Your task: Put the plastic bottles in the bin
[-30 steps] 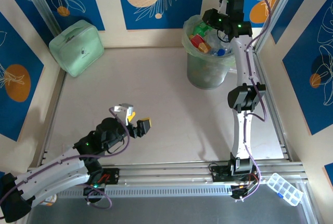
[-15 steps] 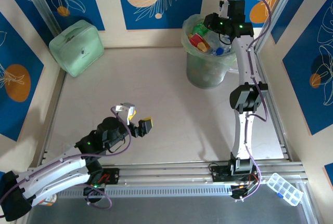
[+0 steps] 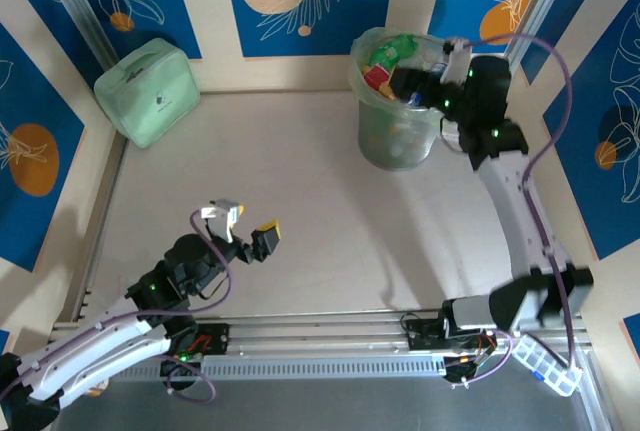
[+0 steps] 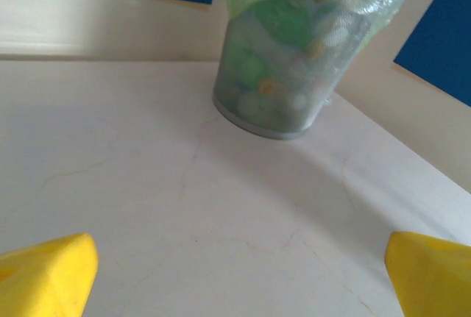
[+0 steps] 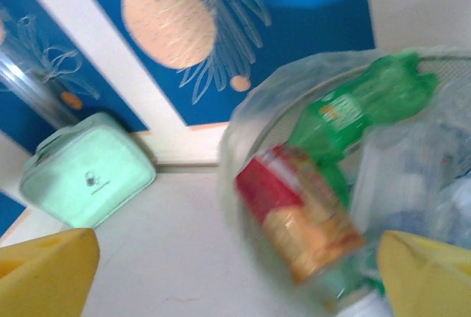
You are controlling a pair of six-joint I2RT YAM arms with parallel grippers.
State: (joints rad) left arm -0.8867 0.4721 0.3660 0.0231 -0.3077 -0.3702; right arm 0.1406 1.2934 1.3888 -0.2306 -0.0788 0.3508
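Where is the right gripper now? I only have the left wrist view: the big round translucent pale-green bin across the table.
Observer: The right gripper is over the mouth of the bin, reaching in from its right side.
Operator: Holding anything?
Observer: No. Its yellow fingers stand wide apart with nothing between them.
Operator: What's on top inside?
Observer: A crushed green plastic bottle and a red-orange can.
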